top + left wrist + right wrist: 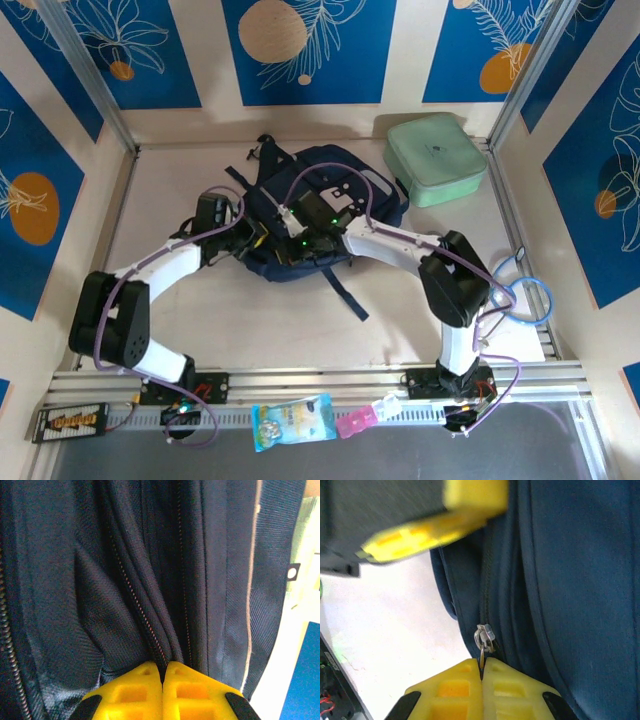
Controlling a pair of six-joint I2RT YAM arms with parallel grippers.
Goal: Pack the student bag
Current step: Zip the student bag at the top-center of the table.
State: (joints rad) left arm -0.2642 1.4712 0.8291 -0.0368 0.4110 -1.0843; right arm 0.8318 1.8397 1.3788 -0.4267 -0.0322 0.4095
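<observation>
The student bag (322, 165) lies flat on the pale surface (200, 310), about in the middle of it, and both arms reach onto the near half of the bag. A dark strap (345, 292) goes out from the near edge of the bag onto the surface.

The left tool (260, 236) is at the near left part of the bag. In the left wrist view its yellow fingers (142, 690) are pressed fully together. A fold of the navy cloth beside a line of zipper teeth (135, 600) runs down into the place where the tips meet, so this tool pinches the bag there. A thin pale stripe (251, 580) runs along the bag to the right of this zipper.

The right tool (293, 250) is just beside the left one, also at the near edge of the bag. In the right wrist view its fingers (507, 690) are closed too, and between the tips they hold the zipper pull (484, 639), which hangs from a small metal slider on the bag's side.

A mint green case (435, 160) lies beyond the far right corner of the bag, close to it but apart. A blue cable loop (527, 295) lies well to the right of the bag. A clear packet (293, 420) sits nearer than the bag, at the front rail.
</observation>
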